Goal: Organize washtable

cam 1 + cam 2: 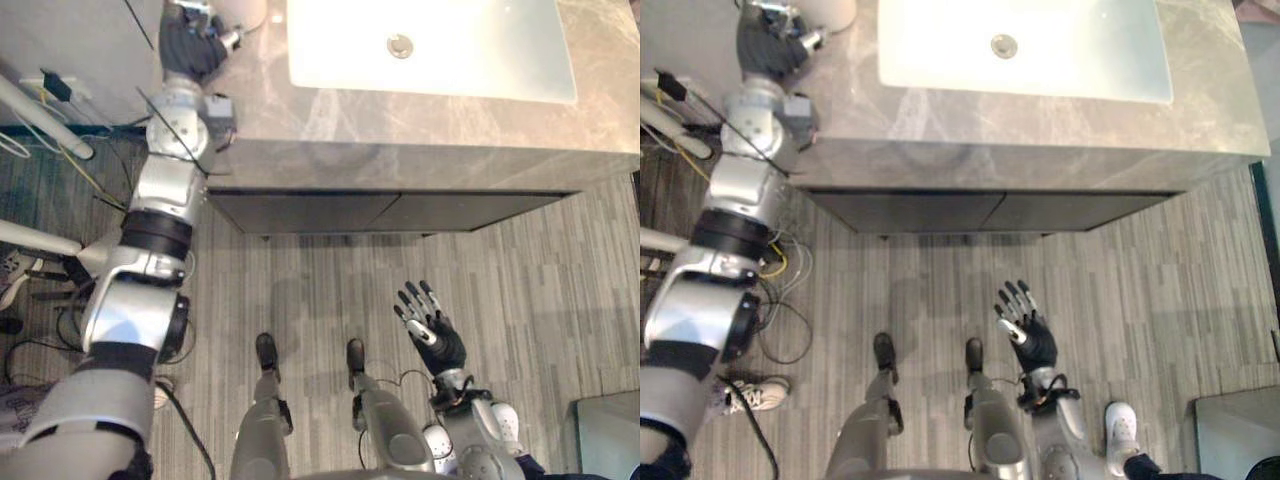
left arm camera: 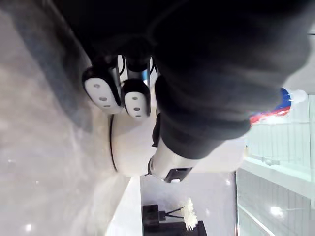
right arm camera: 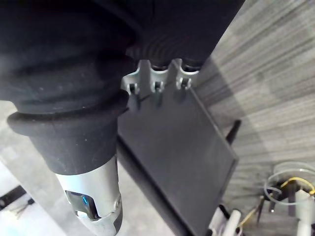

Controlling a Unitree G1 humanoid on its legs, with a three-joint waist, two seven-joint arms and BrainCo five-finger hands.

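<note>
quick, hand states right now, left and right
left hand: at a white round thing on the counter, grip cannot be told
right hand: open, empty, over the floor

A striped grey plank floor (image 1: 330, 290) spreads across the middle. At 9 o'clock, white tubes (image 1: 45, 120) slant over loose yellow wire (image 1: 775, 262). A person's white sneaker (image 1: 755, 393) sits at 8 o'clock, and another white sneaker (image 1: 1120, 425) at 5 o'clock. A grey box (image 1: 610, 435) fills the corner at 4 o'clock.
</note>
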